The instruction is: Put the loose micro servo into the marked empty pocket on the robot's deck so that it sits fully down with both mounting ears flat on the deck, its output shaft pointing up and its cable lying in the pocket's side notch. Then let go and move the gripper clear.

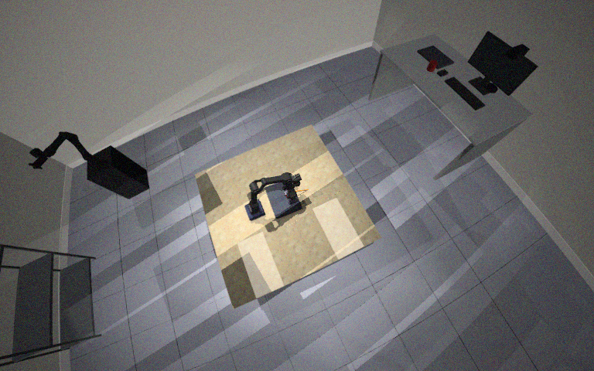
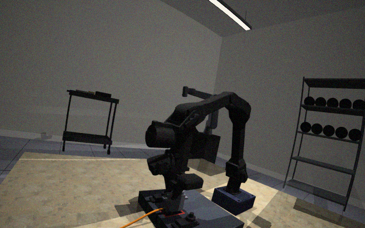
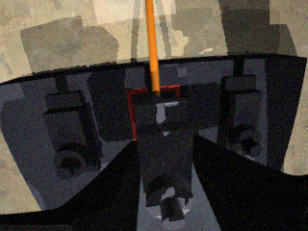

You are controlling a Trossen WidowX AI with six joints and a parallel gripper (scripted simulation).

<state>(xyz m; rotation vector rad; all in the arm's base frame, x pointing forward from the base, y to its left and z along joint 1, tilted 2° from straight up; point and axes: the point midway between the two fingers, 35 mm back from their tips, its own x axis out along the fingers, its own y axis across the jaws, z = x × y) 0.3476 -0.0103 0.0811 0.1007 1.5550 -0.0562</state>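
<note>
The micro servo point(image 2: 175, 204) point(image 3: 165, 156) is grey and upright between the fingers of my gripper point(image 2: 176, 194) point(image 3: 164, 144), which is shut on it. Its output shaft point(image 3: 172, 209) points up. It is over the pocket's red outline point(image 2: 175, 214) point(image 3: 132, 115) on the dark deck point(image 2: 212, 205) point(image 3: 111, 156) point(image 1: 281, 210). The red line shows past the servo's far end and left side in the wrist view. The orange cable point(image 2: 142, 216) point(image 3: 152, 45) point(image 1: 302, 190) runs out over the deck's edge. The servo hides the pocket's inside; I cannot tell how deep its underside is.
Fitted servos stand on both sides of the pocket, one on the left point(image 3: 64, 130) and one on the right point(image 3: 243, 113) in the wrist view. The arm's blue base point(image 2: 233, 200) point(image 1: 254, 210) stands beside the deck. Both rest on the tan mat point(image 1: 298, 257).
</note>
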